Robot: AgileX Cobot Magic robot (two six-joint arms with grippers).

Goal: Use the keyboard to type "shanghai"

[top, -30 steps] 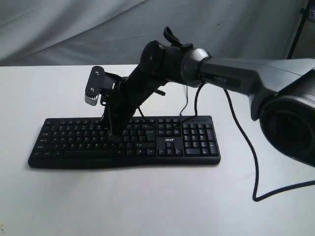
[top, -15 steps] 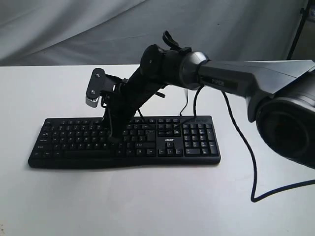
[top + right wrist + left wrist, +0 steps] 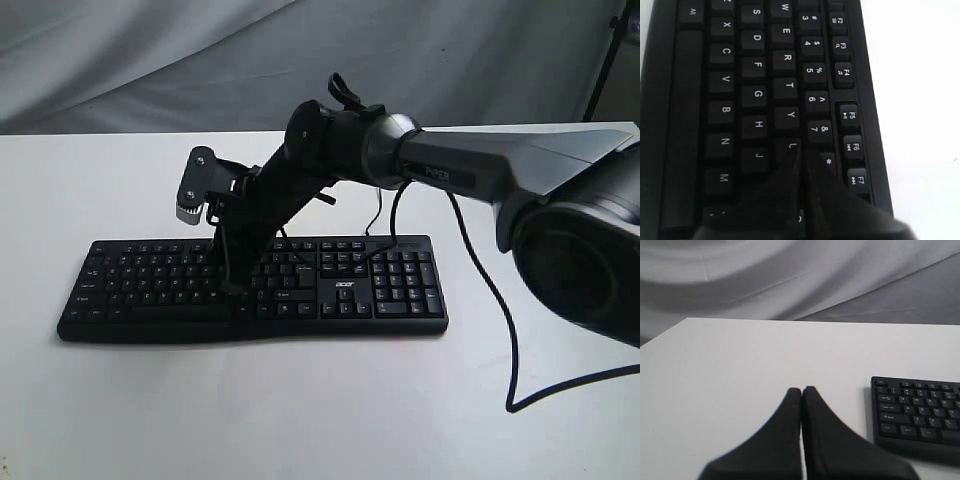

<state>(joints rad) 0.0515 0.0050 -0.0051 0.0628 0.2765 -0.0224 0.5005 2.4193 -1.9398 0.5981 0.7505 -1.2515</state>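
Black right gripper (image 3: 801, 152): fingers pressed together into one blunt stylus, tip low over the keyboard (image 3: 380, 290) at the edge of the U key (image 3: 789, 145). I cannot tell whether it touches. The keyboard lies across the lower centre of the exterior frame on the white table (image 3: 300, 420). The left gripper (image 3: 802, 390), likewise pressed together, hangs over bare table off the keyboard's end. I would drop straight onto one keycap's centre, press briefly, then lift clear.
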